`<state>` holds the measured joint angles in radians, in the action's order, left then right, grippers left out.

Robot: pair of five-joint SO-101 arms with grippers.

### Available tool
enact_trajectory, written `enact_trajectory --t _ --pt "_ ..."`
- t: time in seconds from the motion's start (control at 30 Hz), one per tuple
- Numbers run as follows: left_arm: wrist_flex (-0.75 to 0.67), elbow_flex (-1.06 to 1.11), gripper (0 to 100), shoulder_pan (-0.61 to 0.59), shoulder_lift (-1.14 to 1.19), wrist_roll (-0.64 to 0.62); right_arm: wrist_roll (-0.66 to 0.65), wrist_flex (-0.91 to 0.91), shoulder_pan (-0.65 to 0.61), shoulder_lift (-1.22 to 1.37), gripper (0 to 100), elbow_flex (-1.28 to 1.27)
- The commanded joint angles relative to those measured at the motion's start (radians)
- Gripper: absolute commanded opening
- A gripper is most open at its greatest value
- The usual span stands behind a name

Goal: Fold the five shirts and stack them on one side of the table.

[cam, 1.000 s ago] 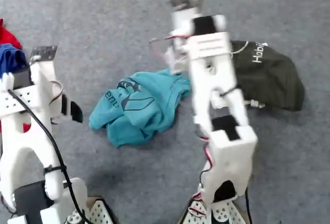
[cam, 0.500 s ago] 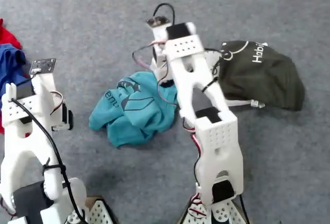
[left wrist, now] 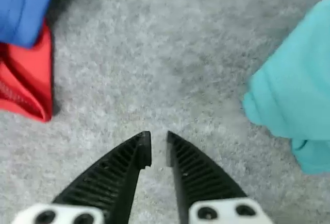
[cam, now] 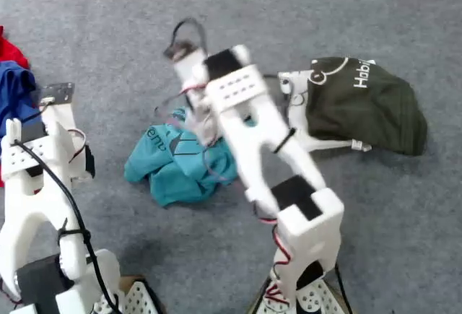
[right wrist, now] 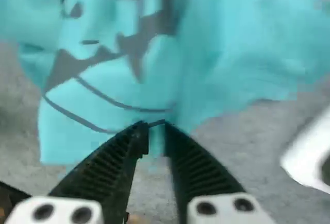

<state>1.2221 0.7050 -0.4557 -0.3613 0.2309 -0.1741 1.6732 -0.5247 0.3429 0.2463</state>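
A crumpled teal shirt (cam: pixel 170 166) with a dark print lies mid-table. The right arm (cam: pixel 238 105) stretches over its far side. My right gripper (right wrist: pixel 153 127) hangs just above the teal shirt (right wrist: pixel 216 54), jaws nearly together, with no fold clearly pinched. A dark green shirt (cam: pixel 368 108) lies bunched at the right, with white cloth (cam: pixel 292 86) showing at its edge. Red (cam: pixel 9 50) and blue (cam: pixel 14 90) shirts sit at the left edge. My left gripper (left wrist: pixel 157 136) is shut and empty over bare grey table, between the red shirt (left wrist: pixel 26 85) and the teal shirt (left wrist: pixel 294 100).
Grey cloth covers the table (cam: pixel 108 32). Both arm bases stand at the near edge. The far strip and the near right corner (cam: pixel 404 242) are bare.
The right arm has swung left from beside the dark green shirt to over the teal shirt. The left arm has drawn back slightly toward its base.
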Motion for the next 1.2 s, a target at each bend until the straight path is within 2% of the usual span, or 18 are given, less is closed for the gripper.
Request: enact_trajectory --t 0.0,0.1,0.2,0.23,0.37,0.53,0.8,1.0,1.17 --pt "-0.014 -0.007 12 -0.031 -0.023 -0.052 -0.012 -0.167 -0.051 -0.013 20.5 -0.165" --pt "-0.017 -0.008 12 -0.027 -0.023 -0.057 -0.008 -0.298 -0.057 0.033 18.0 -0.246" --pt "-0.020 -0.004 12 -0.018 -0.023 -0.054 -0.006 -0.270 -0.037 0.031 2.0 -0.220" --pt "-0.020 -0.004 12 -0.018 -0.023 -0.054 -0.002 -0.258 -0.025 0.019 1.3 -0.206" --pt "-0.020 -0.007 12 -0.008 -0.021 -0.060 0.012 -0.173 0.020 -0.064 1.5 -0.127" --pt "-0.041 -0.007 12 0.085 -0.021 -0.064 0.014 -0.063 0.025 -0.225 1.3 0.036" --pt "-0.207 -0.010 13 0.217 -0.032 -0.273 0.015 0.063 0.025 -0.450 1.3 0.326" --pt "-0.230 -0.024 13 0.223 -0.029 -0.336 0.015 0.075 0.018 -0.618 1.3 0.527" --pt "-0.230 -0.025 13 0.225 -0.026 -0.333 0.009 0.086 0.055 -0.641 1.4 0.504"
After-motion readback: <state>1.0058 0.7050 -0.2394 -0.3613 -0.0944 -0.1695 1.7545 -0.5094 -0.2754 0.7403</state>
